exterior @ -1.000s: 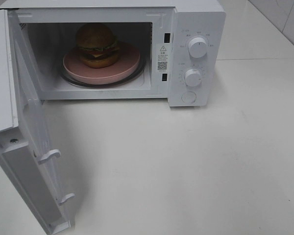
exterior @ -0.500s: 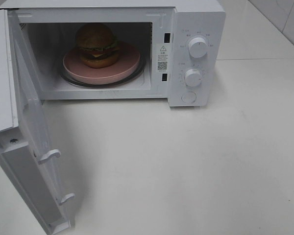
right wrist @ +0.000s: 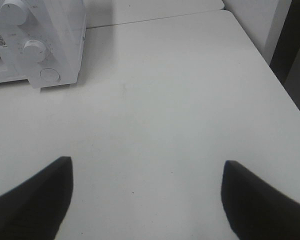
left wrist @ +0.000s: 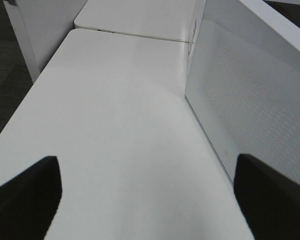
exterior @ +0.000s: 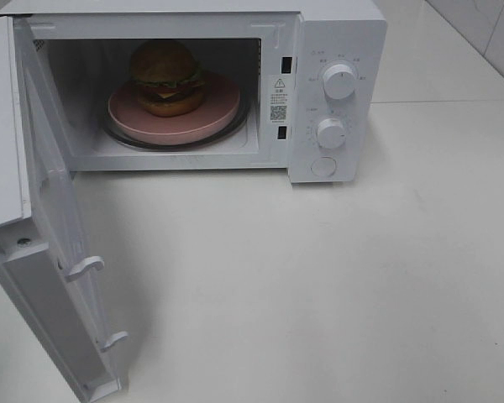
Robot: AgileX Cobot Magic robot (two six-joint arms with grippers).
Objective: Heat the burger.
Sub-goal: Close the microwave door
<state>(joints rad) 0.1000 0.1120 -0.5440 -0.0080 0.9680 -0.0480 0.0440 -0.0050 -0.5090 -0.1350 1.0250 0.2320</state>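
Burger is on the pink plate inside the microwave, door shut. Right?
Not quite: the door is open, swung out wide, as the exterior high view shows. The burger does sit on the pink plate inside the microwave.

The burger [exterior: 166,77] stands upright and whole: a tall stack with a glossy golden-brown bun on top, then green lettuce, red tomato, yellow cheese and a dark patty, and a brown bottom bun. It sits on a round pink plate [exterior: 214,117], toward the plate's back left rather than its middle, and is clearly narrower than the plate. Burger and plate are inside the cavity of a white microwave [exterior: 344,34], whose door [exterior: 59,227] stands wide open
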